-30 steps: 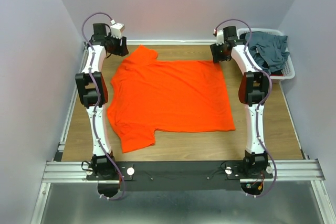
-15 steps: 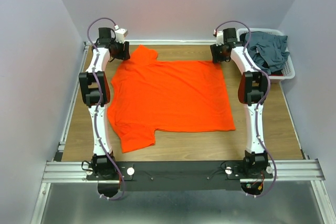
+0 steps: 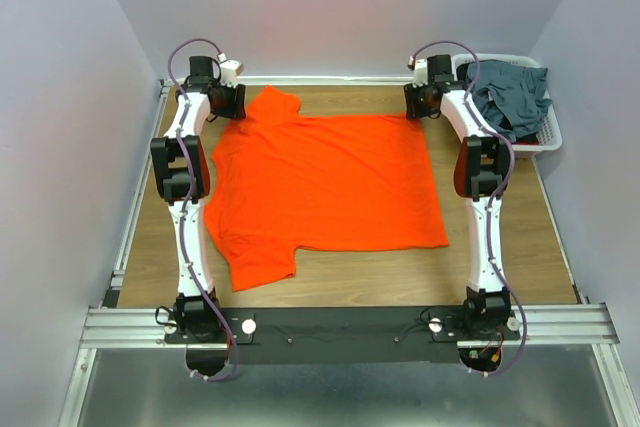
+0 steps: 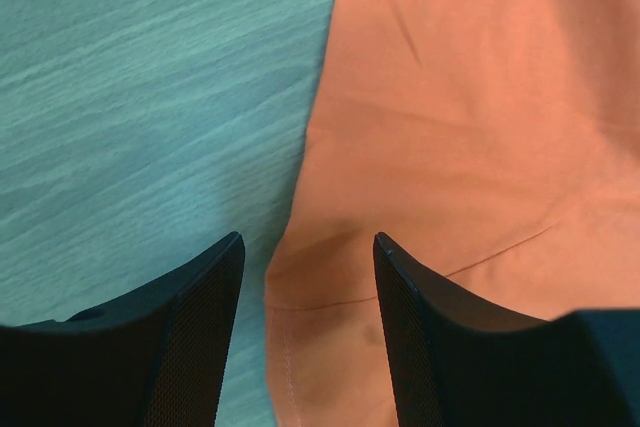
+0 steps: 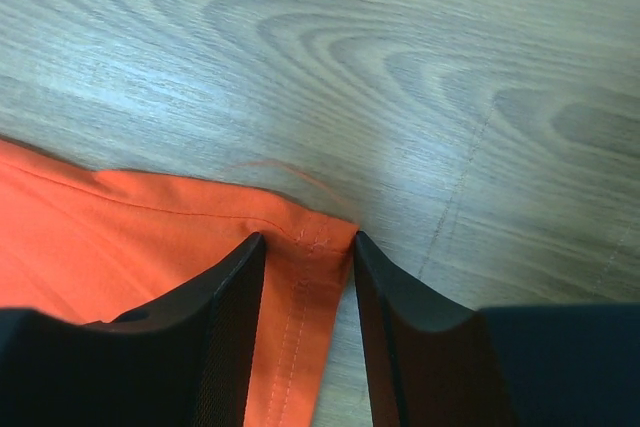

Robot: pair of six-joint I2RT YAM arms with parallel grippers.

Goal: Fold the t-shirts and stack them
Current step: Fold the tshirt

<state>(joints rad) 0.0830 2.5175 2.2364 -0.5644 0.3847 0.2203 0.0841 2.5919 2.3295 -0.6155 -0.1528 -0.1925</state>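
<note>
An orange-red t-shirt (image 3: pixel 325 182) lies spread flat on the wooden table, collar end to the left. My left gripper (image 3: pixel 232 99) is at its far left corner. In the left wrist view its fingers stand open (image 4: pixel 308 237) astride the shirt's edge (image 4: pixel 470 127), by a seam. My right gripper (image 3: pixel 420 102) is at the far right corner. In the right wrist view its fingers (image 5: pixel 305 237) flank the stitched hem corner (image 5: pixel 320 247) with a narrow gap, and the cloth is not pinched. Dark blue-grey t-shirts (image 3: pixel 512 92) lie heaped in the basket.
A white slatted basket (image 3: pixel 552 135) stands at the table's far right, beside the right arm. Bare wood shows along the near edge (image 3: pixel 400 277) and beside the shirt's left sleeve. Walls close in the back and both sides.
The left gripper has shifted slightly toward the near side and lower onto the shirt's far left corner. The right gripper's jaws have narrowed around the hem corner.
</note>
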